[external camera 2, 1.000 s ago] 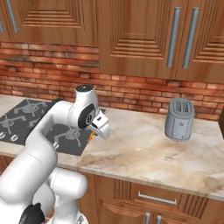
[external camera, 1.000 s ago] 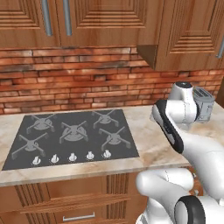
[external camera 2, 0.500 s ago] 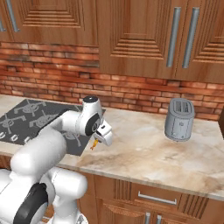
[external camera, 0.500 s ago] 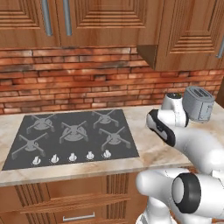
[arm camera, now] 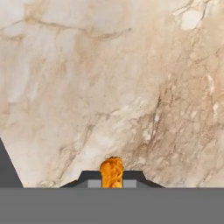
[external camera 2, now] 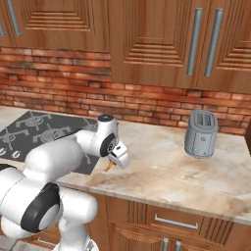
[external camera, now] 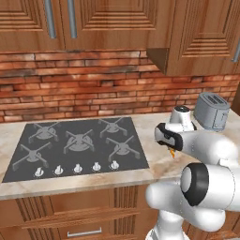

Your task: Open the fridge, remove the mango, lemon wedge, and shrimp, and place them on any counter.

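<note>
My gripper (arm camera: 111, 180) is shut on the shrimp (arm camera: 111, 171), a tiny bright-orange piece pinched between the two dark fingertips. In the right base view the gripper (external camera 2: 112, 163) points down just right of the cooktop, with the shrimp (external camera 2: 108, 167) hanging a little above the beige marbled counter (external camera 2: 171, 171). From the left base view the shrimp (external camera: 173, 152) peeks out under the hand, low over the counter (external camera: 157, 165). Bare marbled counter (arm camera: 109, 87) lies straight under the hand. The fridge, the mango and the lemon wedge are out of view.
The black five-burner cooktop (external camera: 75, 145) lies left of the hand, its corner (external camera 2: 34, 132) close to the arm. A grey toaster (external camera 2: 201, 133) stands at the back right near the brick wall. Wooden cabinets hang overhead.
The arm has folded down and the hand has dropped from above the counter to just over it, right of the cooktop, still holding the shrimp.
</note>
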Motion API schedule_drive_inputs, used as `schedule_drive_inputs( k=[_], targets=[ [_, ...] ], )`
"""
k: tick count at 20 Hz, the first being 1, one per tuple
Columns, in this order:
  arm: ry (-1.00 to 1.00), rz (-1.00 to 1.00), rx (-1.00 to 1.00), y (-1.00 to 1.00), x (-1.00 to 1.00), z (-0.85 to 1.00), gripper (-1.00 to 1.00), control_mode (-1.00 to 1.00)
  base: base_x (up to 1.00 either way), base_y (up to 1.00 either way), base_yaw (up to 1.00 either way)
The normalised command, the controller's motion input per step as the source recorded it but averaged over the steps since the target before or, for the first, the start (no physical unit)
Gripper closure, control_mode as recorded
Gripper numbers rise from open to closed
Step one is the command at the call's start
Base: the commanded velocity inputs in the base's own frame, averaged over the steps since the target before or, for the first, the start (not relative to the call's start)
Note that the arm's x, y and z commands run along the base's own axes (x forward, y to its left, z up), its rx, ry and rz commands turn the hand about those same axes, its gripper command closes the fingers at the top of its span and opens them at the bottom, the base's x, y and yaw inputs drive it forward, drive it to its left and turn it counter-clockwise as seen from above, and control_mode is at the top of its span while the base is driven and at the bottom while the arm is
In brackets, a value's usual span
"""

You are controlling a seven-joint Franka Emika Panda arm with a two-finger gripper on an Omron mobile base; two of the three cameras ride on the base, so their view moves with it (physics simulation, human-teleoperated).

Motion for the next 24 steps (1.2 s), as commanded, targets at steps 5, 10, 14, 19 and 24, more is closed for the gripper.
schedule_drive_inputs(
  k=[5,10,14,19,24],
  targets=[
    [0.01,0.0,0.0,-0.01,0.39,-0.41,1.0,-1.0,0.0,0.0,0.0],
    [0.0,-0.01,0.0,-0.01,0.26,-0.42,1.0,-1.0,0.0,0.0,0.0],
    [0.0,-0.01,0.0,-0.06,0.11,-0.38,1.0,-1.0,0.0,0.0,0.0],
    [0.0,0.0,0.01,-0.03,0.0,-0.07,-1.0,-1.0,0.0,0.0,0.0],
    [0.0,0.0,0.01,-0.01,0.0,0.0,-1.0,-1.0,0.0,0.0,0.0]
  ],
)
